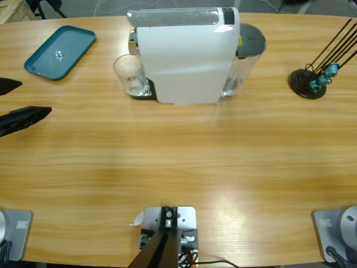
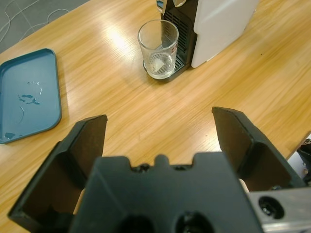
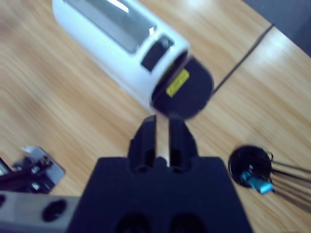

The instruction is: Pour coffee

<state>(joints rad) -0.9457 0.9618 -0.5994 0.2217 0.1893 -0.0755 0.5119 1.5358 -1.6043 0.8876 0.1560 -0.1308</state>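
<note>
Left tool (image 2: 160,126) wide open, empty; right tool (image 3: 163,138) nearly closed, empty. Glass (image 2: 158,48) under coffee machine (image 1: 187,56) spout, far-left; coffee not discernible. Fragile, slippery: grip mid-wall, upright.

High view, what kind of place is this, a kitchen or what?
Probably a lab or office test bench, not a kitchen: a white coffee machine, a glass and a teal tray sit on a long wooden table.
</note>
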